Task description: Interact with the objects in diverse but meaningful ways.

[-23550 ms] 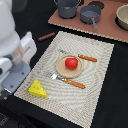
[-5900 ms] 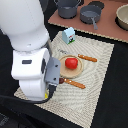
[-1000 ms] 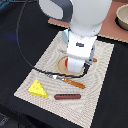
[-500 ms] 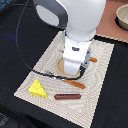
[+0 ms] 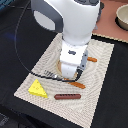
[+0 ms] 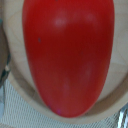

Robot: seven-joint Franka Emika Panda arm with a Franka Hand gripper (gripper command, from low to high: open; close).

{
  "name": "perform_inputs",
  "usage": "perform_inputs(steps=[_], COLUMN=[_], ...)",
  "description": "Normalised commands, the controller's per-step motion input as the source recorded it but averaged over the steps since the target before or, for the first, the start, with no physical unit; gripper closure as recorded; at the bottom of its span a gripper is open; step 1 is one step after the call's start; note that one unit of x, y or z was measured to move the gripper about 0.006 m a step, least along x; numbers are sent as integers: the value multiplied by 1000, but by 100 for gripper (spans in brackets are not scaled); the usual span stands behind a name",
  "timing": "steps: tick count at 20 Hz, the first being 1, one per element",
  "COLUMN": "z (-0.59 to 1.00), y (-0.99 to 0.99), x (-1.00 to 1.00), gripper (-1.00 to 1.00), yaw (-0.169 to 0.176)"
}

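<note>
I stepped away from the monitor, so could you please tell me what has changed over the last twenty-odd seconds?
The arm swung in from the exterior view's left and lowered over the plate, hiding it; the wrist view is filled by the tomato. The claw itself is visible in the exterior view. The cheese wedge, sausage and fork lie as a second ago.

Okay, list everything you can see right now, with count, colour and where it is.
cheese wedge: one, yellow, on the placemat toward the exterior view's left.
sausage: one, brown, on the placemat beside the cheese wedge.
tomato: one, red, on the plate, filling the wrist view.
plate: one, tan, mid-placemat, mostly hidden under the arm.
fork: one, orange handle, beside the plate.
knife: one, only its orange handle shows past the arm.
placemat: one, beige, on the black table.
bowl: one, cream, far corner at the exterior view's right.
arm: one, white, over the plate; claw visible.
</note>
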Motion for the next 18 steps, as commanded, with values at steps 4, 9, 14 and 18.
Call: perform_inputs(steps=[4, 9, 14, 18], z=[-214, -14, 113, 73], y=[213, 230, 274, 228], x=[-178, -27, 71, 49], gripper=[100, 100, 100, 100], yaw=[0, 0, -2, 0])
